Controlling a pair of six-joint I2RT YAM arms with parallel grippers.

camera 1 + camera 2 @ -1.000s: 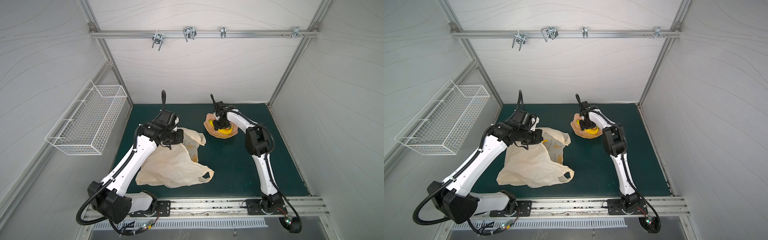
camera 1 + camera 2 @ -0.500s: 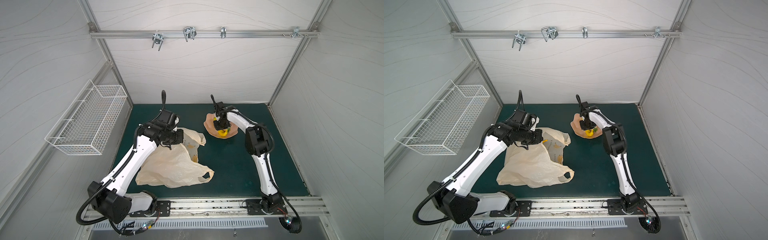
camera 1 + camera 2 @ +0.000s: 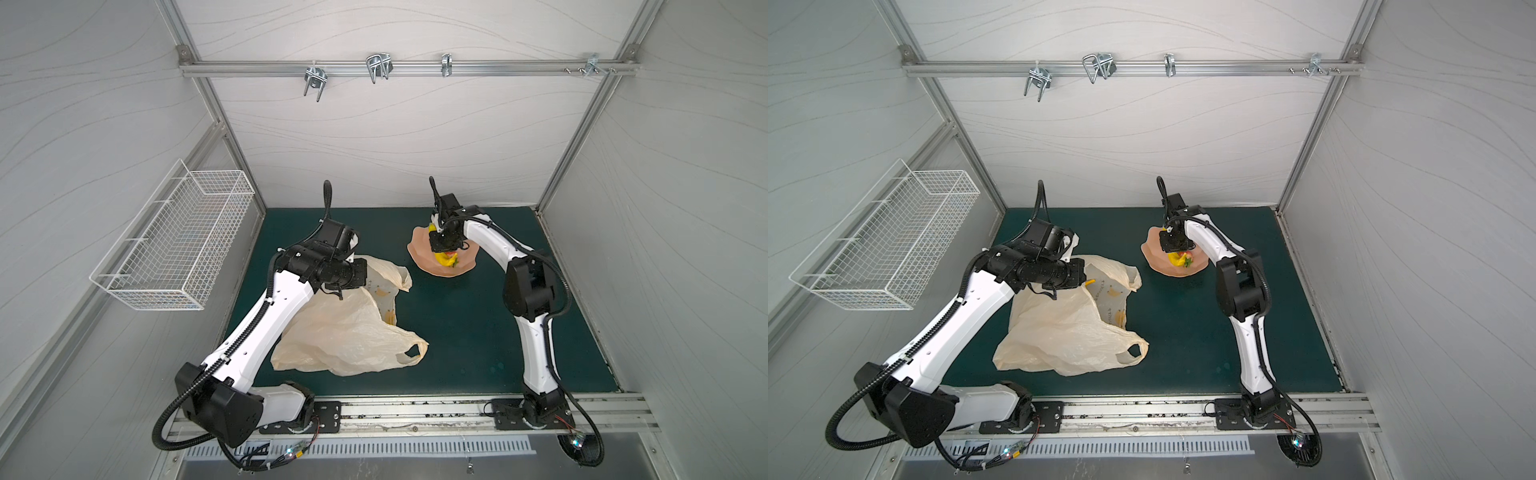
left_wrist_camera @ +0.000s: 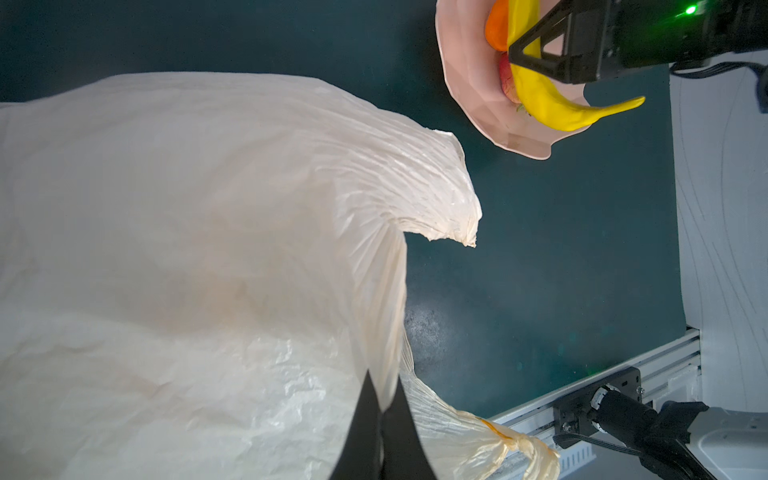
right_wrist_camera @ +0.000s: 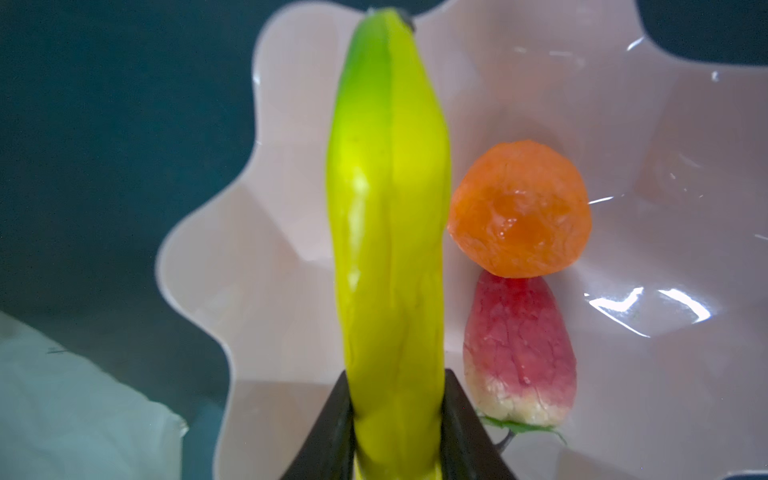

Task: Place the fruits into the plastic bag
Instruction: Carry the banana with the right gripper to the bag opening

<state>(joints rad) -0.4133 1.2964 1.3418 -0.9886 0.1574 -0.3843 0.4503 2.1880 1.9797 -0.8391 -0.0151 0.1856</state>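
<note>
The cream plastic bag lies crumpled on the green mat. My left gripper is shut on a fold of its rim and holds that side up. Right of the bag stands the pink scalloped bowl with the fruits in it. My right gripper is raised over the bowl and is shut on a yellow banana. Beside the banana an orange round fruit touches a red strawberry.
A white wire basket hangs on the left wall. A metal rail with hooks runs across the back wall above the mat. Bare green mat lies between bag and right arm.
My right gripper's jaws have closed in on the banana in the bowl. The left arm and the bag have stayed where they were.
</note>
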